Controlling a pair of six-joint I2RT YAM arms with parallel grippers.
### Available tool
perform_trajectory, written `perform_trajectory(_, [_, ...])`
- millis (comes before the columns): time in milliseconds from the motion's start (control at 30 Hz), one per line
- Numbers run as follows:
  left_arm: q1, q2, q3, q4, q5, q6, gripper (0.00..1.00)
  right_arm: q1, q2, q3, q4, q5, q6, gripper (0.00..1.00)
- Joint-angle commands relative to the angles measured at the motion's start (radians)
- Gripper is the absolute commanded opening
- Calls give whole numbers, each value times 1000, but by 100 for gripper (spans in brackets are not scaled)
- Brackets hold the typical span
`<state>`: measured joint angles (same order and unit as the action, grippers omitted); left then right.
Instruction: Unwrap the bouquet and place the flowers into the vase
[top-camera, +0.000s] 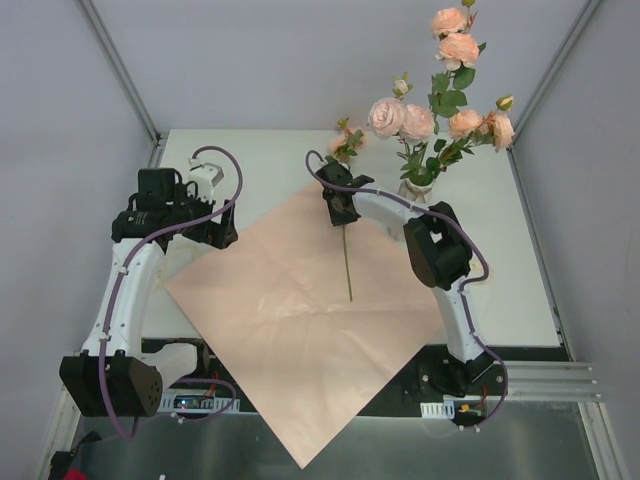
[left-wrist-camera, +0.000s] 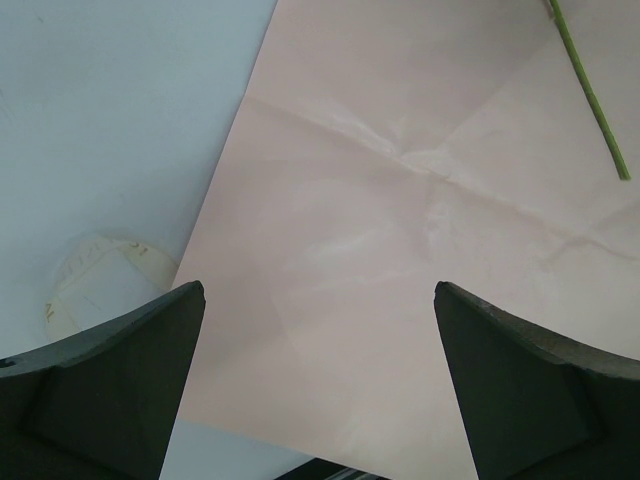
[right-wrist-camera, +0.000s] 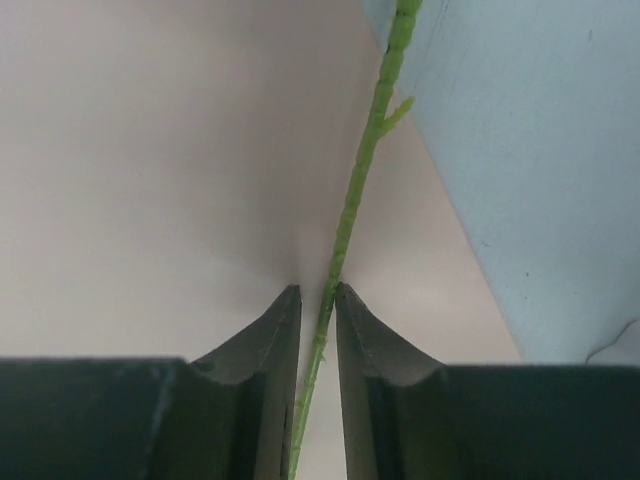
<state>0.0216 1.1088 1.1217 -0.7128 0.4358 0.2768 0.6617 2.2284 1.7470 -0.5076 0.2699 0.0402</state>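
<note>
fingers (right-wrist-camera: 265, 345) of the right gripper (right-wrist-camera: 318, 292) flank the lone stem (right-wrist-camera: 352, 205), which runs straight ahead between them, nearly closed, grip unconfirmed; the left gripper (left-wrist-camera: 320, 290) gapes wide, farther off.

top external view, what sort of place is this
Most likely a robot test cell: a white table walled by plain grey panels on metal rails, left arm and right arm bolted at its near edge, paper sheet and vase as props.
</note>
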Motion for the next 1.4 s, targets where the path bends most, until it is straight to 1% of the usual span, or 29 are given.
perform_trajectory(0, [11,8,-11,21,9,15,99,1,25,39,-46,-9,12,21])
perform_trajectory(100, [11,11,-10,21,11,10,99,1,22,32,-43,-9,18,16])
perform_trajectory(167, [11,8,-10,21,9,10,99,1,16,31,-42,-9,21,5])
perform_trajectory(200, [12,6,-10,21,9,10,99,1,5,29,-39,-11,29,1])
perform_trajectory(300, [9,0,-13,21,0,9,99,7,-47,-13,-11,-5,41,1])
perform_trajectory(467, [11,-3,-17,21,-16,7,99,52,-179,-93,109,14,18,1])
perform_trajectory(567, [11,-12,-20,21,-16,2,99,93,-277,-148,196,37,-26,1])
perform_trajectory(600, [11,-17,-20,21,-16,2,99,102,-326,-165,251,40,-33,1])
perform_trajectory(633, [11,-20,-23,21,-19,2,99,120,-351,-191,276,46,-72,1])
perform_trajectory(800, [11,-33,-31,21,-37,4,99,167,-487,-224,409,69,-157,1])
perform_trajectory(1000, [11,-50,-31,19,-40,4,99,185,-598,-190,477,81,-241,1])
perform_trajectory(1167, [11,-50,-26,18,-40,-1,99,197,-709,-199,529,98,-284,1])
perform_trajectory(1233, [12,-50,-25,18,-37,-1,99,202,-731,-195,512,89,-278,1])
perform_trajectory(1300, [12,-52,-23,18,-37,-4,99,213,-745,-204,440,84,-269,1])
perform_trajectory(1367, [12,-58,-25,18,-37,-2,99,223,-772,-280,419,98,-244,1])
